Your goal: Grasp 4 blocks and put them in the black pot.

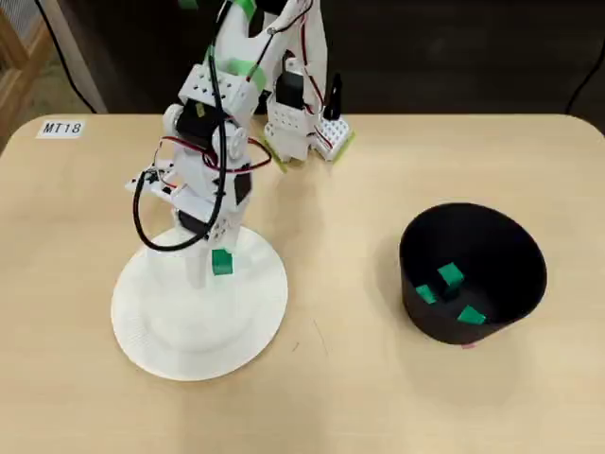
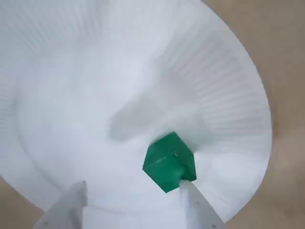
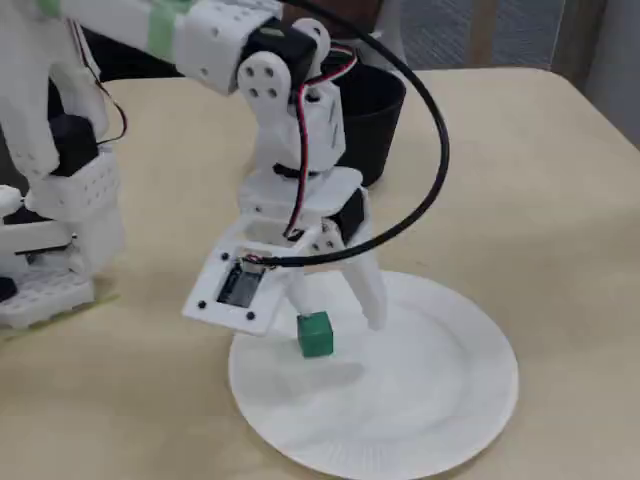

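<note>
One green block (image 2: 169,162) lies on the white paper plate (image 2: 95,95), right against the tip of the right finger (image 2: 193,202) in the wrist view. My gripper (image 2: 131,186) stands open over the plate, its jaws wide apart, and is not closed on the block. The overhead view shows this block (image 1: 221,262) under the gripper (image 1: 208,270), and the fixed view shows the block (image 3: 315,334) near the plate's back rim below the gripper (image 3: 342,318). The black pot (image 1: 529,274) stands to the right, apart from the plate, with three green blocks (image 1: 450,275) inside.
The arm's base (image 1: 302,128) sits at the table's far edge. A label reading MT18 (image 1: 62,128) is stuck at the far left corner. The paper plate (image 1: 170,331) lies left of centre in the overhead view.
</note>
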